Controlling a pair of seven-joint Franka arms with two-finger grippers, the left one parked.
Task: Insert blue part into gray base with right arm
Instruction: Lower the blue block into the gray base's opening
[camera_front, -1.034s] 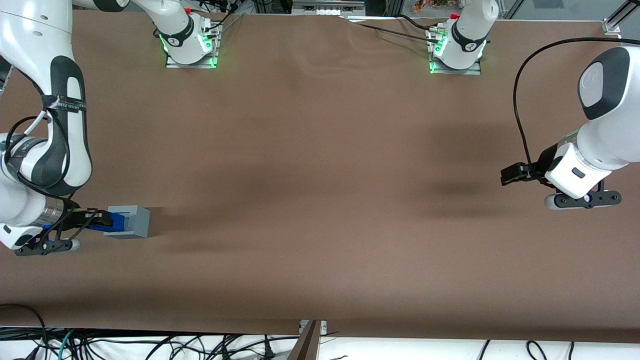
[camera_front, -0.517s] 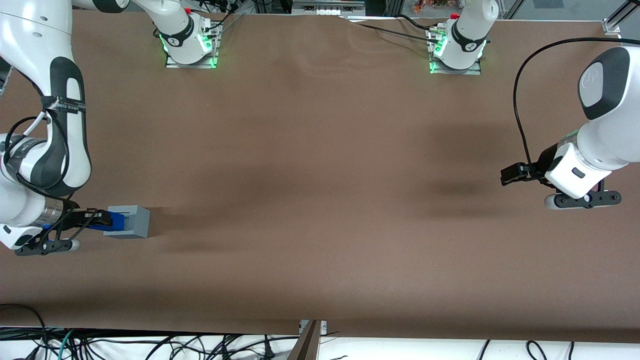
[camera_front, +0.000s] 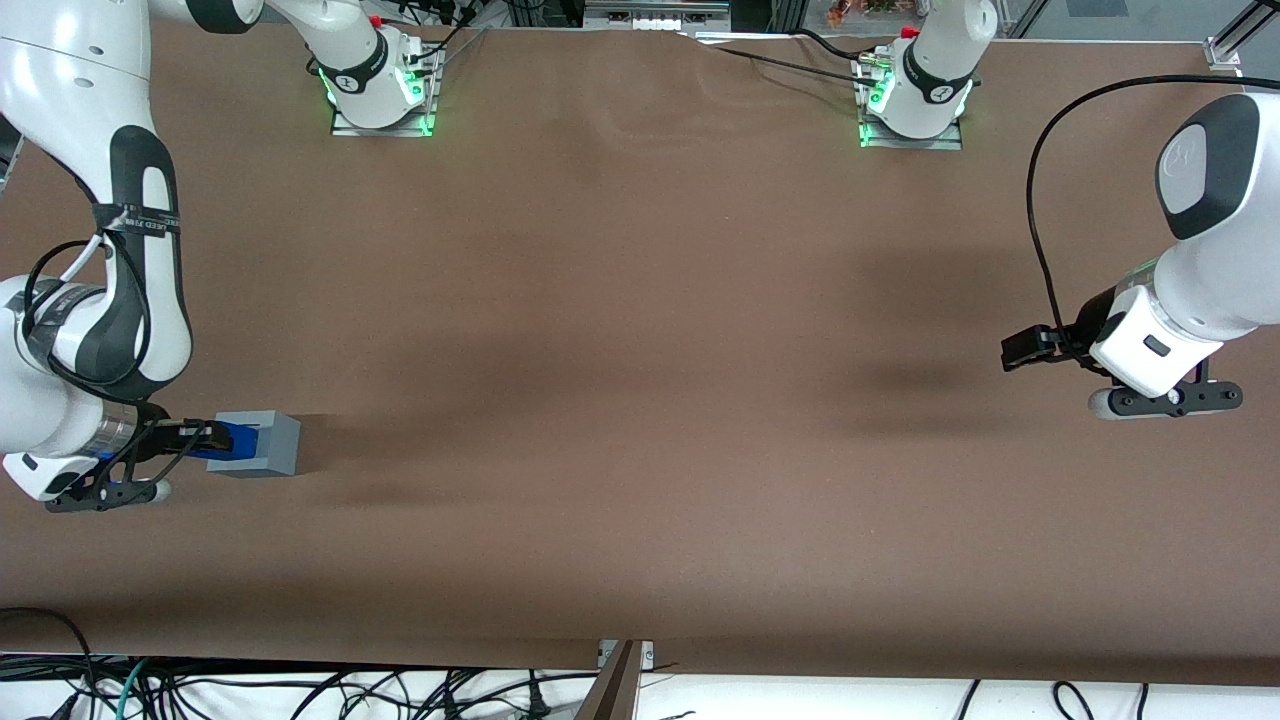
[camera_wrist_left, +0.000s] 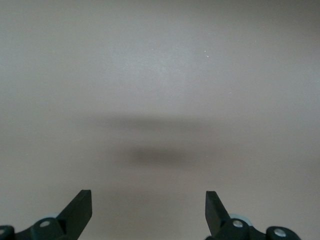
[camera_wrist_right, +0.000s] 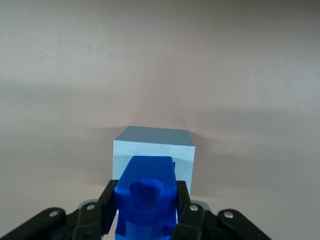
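Jaws of your black two-finger gripper (camera_wrist_right: 146, 210) clamp the bright-blue plastic chunk (camera_wrist_right: 146, 197) over the light-gray plastic cube (camera_wrist_right: 154, 152).

The front view looks steeply down on the whole table (camera_front: 640, 400), arm mounts at 12 o'clock. The right wrist view sits close over the gripper (camera_wrist_right: 147, 212), sharing the gray base (camera_wrist_right: 154, 150) with it. The left wrist view faces bare tabletop.
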